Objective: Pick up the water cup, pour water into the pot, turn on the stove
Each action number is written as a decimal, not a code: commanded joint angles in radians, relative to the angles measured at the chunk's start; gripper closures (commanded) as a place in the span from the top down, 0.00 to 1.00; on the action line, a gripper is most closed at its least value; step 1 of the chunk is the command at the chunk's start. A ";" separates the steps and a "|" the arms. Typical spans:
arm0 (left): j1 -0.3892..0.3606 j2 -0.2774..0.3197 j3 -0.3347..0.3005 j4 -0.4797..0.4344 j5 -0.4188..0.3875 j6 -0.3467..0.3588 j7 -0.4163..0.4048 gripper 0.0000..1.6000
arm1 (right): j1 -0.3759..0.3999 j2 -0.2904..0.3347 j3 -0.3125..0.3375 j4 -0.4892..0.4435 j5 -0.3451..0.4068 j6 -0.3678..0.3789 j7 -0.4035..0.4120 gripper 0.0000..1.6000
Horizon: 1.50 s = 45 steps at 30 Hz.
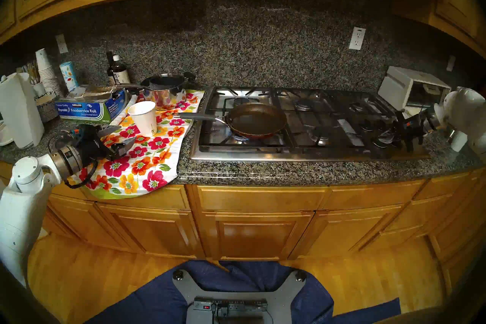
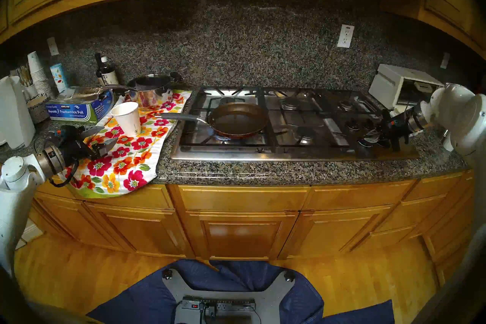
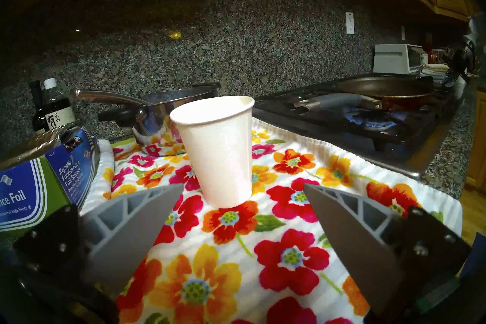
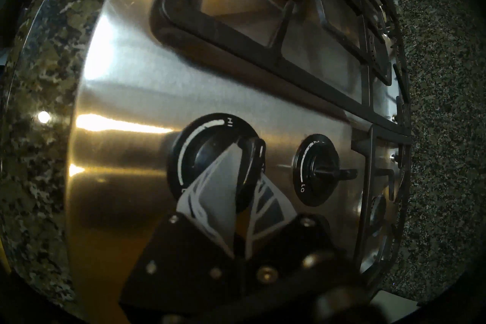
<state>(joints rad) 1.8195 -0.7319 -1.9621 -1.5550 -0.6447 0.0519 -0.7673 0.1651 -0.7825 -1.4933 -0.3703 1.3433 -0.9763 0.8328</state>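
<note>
The water cup (image 1: 143, 118) (image 2: 127, 118) (image 3: 218, 152), white paper with a small green logo near its base, stands upright on a floral towel. My left gripper (image 1: 126, 134) (image 2: 109, 134) (image 3: 243, 185) is open just in front of it, fingers apart and touching nothing. The pot (image 1: 256, 119) (image 2: 238, 119) (image 3: 386, 92), a dark frying pan with a grey handle, sits on the front-left burner of the stove (image 1: 315, 153) (image 2: 289, 155) (image 4: 131, 105). A blue flame (image 1: 242, 137) (image 3: 373, 122) burns under it. My right gripper (image 1: 409, 148) (image 2: 394, 148) (image 4: 248, 147) is shut on a black stove knob (image 4: 246, 171).
The floral towel (image 1: 142, 163) hangs over the counter edge. Behind the cup are a steel saucepan (image 1: 165, 89), a foil box (image 1: 89, 107) and bottles (image 1: 117, 71). Stacked cups (image 1: 47, 71) stand far left, a white toaster oven (image 1: 410, 89) far right. A second knob (image 4: 318, 171) is beside the gripped one.
</note>
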 commanded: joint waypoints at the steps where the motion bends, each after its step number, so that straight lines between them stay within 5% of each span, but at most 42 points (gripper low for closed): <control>1: -0.019 0.010 -0.019 -0.014 -0.006 -0.006 0.002 1.00 | -0.031 0.060 -0.045 0.069 -0.074 0.016 -0.022 0.00; 21: -0.019 0.011 -0.019 -0.013 -0.006 -0.006 0.002 1.00 | -0.002 0.067 -0.050 0.096 -0.103 0.016 -0.014 0.00; 22: -0.019 0.011 -0.019 -0.013 -0.006 -0.006 0.002 1.00 | -0.001 0.067 -0.051 0.099 -0.105 0.016 -0.014 0.04; 24: -0.020 0.011 -0.019 -0.013 -0.006 -0.006 0.001 1.00 | 0.002 0.068 -0.058 0.110 -0.120 0.016 -0.019 0.41; 26: -0.020 0.011 -0.019 -0.013 -0.006 -0.006 0.001 1.00 | 0.005 0.069 -0.063 0.123 -0.131 0.016 -0.026 1.00; 45: -0.020 0.011 -0.020 -0.014 -0.007 -0.006 0.001 1.00 | 0.104 0.068 -0.090 0.217 -0.215 0.016 -0.095 1.00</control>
<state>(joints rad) 1.8195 -0.7313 -1.9619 -1.5541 -0.6444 0.0520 -0.7677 0.1709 -0.7156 -1.5948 -0.2072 1.1358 -0.9595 0.7632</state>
